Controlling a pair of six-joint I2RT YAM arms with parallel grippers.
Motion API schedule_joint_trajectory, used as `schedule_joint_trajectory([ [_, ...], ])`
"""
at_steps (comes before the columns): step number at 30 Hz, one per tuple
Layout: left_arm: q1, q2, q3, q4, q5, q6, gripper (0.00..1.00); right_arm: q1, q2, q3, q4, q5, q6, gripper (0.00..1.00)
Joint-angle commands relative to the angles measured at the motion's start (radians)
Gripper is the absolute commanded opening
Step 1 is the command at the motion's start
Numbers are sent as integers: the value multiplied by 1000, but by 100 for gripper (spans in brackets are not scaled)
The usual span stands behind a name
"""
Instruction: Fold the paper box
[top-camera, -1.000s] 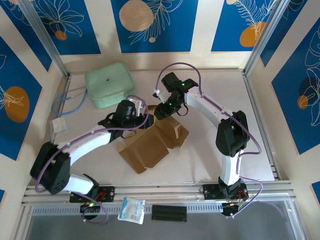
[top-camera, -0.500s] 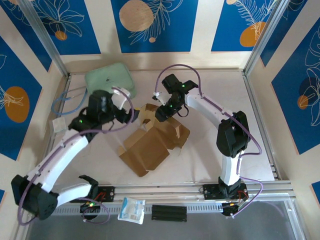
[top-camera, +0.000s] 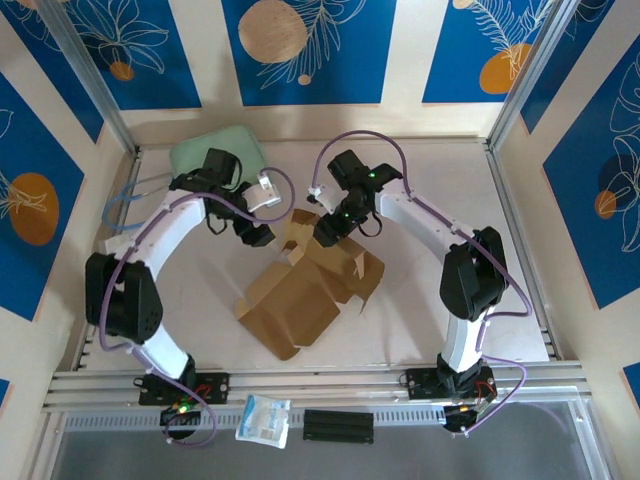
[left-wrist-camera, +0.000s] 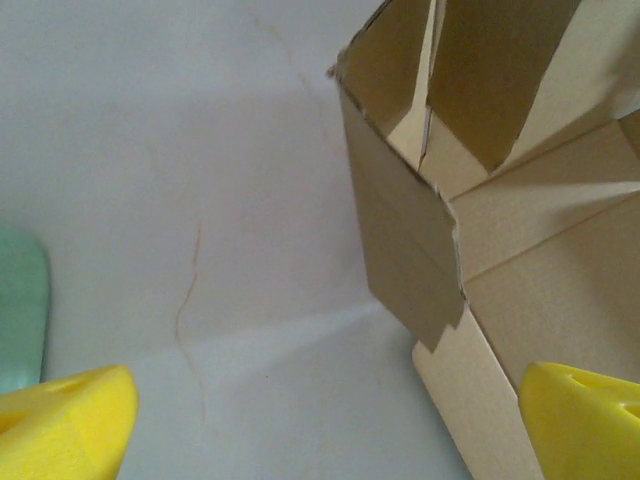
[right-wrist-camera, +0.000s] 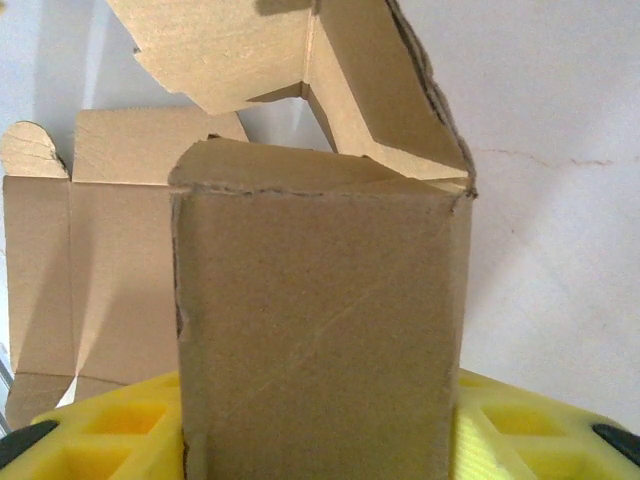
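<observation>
Jaws at left, wide and empty, have quit the brown kraft cardboard box (top-camera: 295, 295); right jaws alone hold its flap (right-wrist-camera: 310, 320).

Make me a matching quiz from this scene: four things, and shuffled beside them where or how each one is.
1. brown kraft cardboard paper box
2. mint-green rounded pouch
3. left gripper
4. right gripper

A. open, holding nothing
B. far left of the table
C. shut on a box flap
D. central, partly folded

Pairs: 1-D, 2-B, 3-A, 4-C
</observation>
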Motion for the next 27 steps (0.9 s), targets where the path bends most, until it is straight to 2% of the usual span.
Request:
schedule_joint_trajectory([
  [1,6,69,70,-4,151,95,94,2,-34,-8,-2,-3,-25,51],
  [4,4,116,87,4,180,106,90,8,-40,-14,6,30,-29,51],
  [10,-14,141,88,1,261,115,78,52,-47,-21,47,250,-80,49],
  [14,-17,130,88,-35,280,145,76,70,-50,-20,59,325,-122,48],
  [21,-12,103,51,-24,190,203,75,75,-67,-30,68,304,-143,49],
  [27,-7,128,66,46,207,208,77,81,-83,-56,73,270,-157,49],
])
